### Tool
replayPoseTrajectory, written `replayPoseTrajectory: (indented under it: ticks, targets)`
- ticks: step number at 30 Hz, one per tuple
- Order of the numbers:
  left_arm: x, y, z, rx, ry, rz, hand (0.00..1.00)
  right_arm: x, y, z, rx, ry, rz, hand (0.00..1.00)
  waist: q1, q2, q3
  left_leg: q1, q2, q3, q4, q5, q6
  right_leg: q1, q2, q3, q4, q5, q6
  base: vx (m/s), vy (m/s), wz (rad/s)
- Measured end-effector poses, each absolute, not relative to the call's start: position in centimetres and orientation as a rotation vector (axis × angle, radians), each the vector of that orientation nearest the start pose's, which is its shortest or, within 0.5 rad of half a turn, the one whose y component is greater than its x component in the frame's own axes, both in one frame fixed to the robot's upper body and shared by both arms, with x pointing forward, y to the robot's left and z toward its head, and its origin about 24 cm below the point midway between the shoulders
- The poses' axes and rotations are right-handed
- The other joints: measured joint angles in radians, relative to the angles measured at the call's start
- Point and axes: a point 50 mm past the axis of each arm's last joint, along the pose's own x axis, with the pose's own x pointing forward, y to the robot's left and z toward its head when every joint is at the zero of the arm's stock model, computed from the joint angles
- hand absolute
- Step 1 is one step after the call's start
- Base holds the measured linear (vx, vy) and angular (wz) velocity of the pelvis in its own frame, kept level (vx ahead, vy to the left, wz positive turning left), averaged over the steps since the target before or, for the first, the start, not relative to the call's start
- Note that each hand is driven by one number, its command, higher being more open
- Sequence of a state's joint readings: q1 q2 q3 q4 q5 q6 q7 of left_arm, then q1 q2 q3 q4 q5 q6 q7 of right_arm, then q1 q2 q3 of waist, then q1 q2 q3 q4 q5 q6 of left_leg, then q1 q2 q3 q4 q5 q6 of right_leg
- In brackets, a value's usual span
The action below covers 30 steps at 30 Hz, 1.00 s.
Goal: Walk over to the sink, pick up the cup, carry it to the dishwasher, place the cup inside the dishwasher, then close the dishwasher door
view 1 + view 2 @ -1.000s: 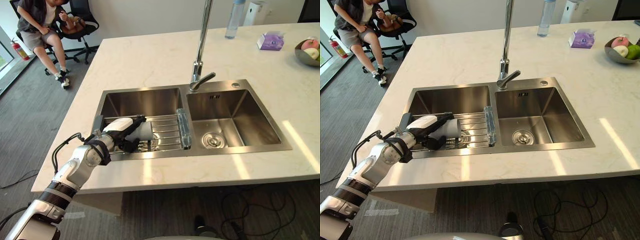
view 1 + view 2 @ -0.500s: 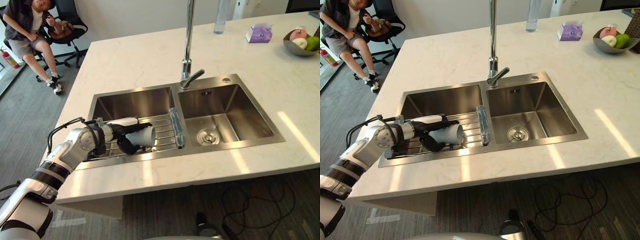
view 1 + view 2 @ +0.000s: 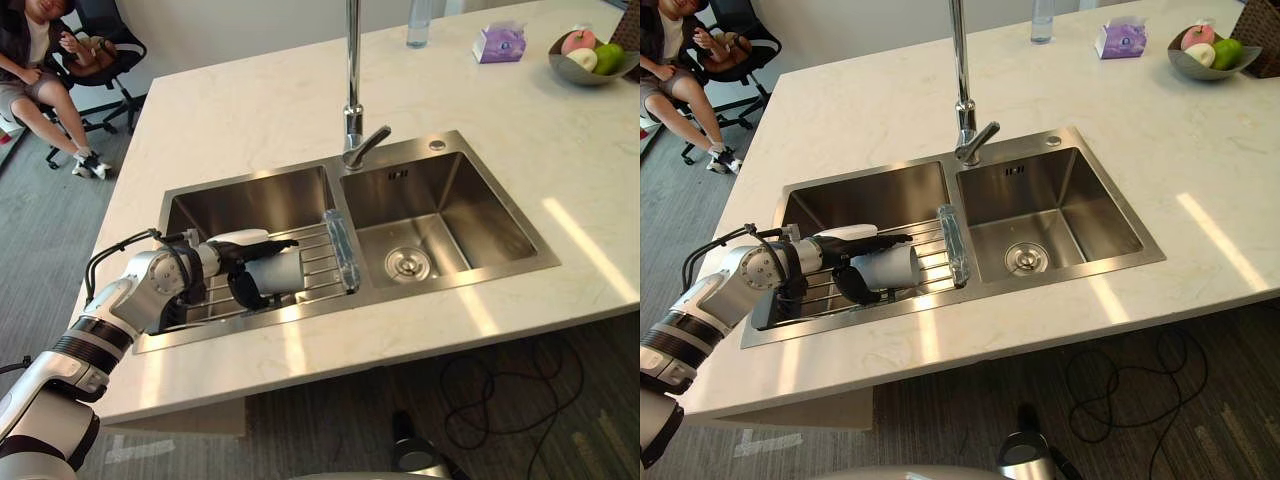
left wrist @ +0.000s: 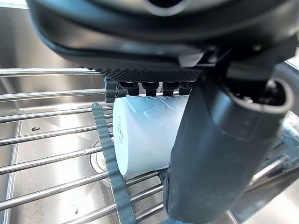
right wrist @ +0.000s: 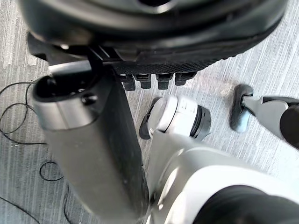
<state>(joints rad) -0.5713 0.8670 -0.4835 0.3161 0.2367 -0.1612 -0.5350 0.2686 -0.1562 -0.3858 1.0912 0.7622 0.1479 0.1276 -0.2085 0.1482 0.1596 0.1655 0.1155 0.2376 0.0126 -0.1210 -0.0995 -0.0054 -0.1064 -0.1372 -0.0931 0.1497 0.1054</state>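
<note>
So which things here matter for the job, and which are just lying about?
For the job: cup, left hand holding it, sink, wire rack.
Lying about: tap, bottle, tissue pack, fruit bowl, seated person.

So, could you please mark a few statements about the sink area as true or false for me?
1. The left hand is curled round the white cup. True.
2. The cup stands upright on the countertop. False: it lies on its side over the wire rack.
3. The wire rack spans the sink's right basin. False: it sits across the left basin; the right basin holds no rack.
4. A fruit bowl sits on the countertop at its far right. True.
5. A person sits on a chair beyond the counter's left end. True.
</note>
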Motion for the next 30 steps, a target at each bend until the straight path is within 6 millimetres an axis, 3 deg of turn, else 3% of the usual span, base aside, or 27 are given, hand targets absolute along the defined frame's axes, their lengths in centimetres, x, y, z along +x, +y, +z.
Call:
replayPoseTrajectory:
  ticks: [11, 12, 30]
  targets:
    - [32.2, 21.0, 10.2, 1.289, 0.033, -0.644, 1.0, 0.4, -24.2, -16.5, 0.807, 1.101, -0.828, 1.0, 0.001, 0.001, 0.018, -0.009, 0.002, 0.015, 0.001, -0.002, -0.002, -0.016, 0.005, 0.015, 0.0, 0.003, -0.002, -0.02, -0.023, -0.04]
    - [32.2, 20.9, 10.1, 1.291, 0.026, -0.636, 0.0, 0.5, -24.1, -16.5, 0.806, 1.101, -0.822, 1.0, 0.001, 0.001, 0.018, -0.009, 0.001, 0.015, 0.002, -0.002, -0.002, -0.016, 0.004, 0.015, 0.0, 0.003, -0.002, -0.04, -0.026, 0.01]
    - [31.7, 21.3, 9.4, 1.274, -0.053, -0.578, 0.0, 1.2, -24.4, -16.4, 0.749, 1.086, -0.813, 1.0, 0.005, 0.009, 0.026, -0.012, 0.01, 0.005, 0.012, -0.006, -0.006, -0.012, 0.003, 0.0, 0.0, 0.001, -0.004, -0.03, -0.016, 0.01]
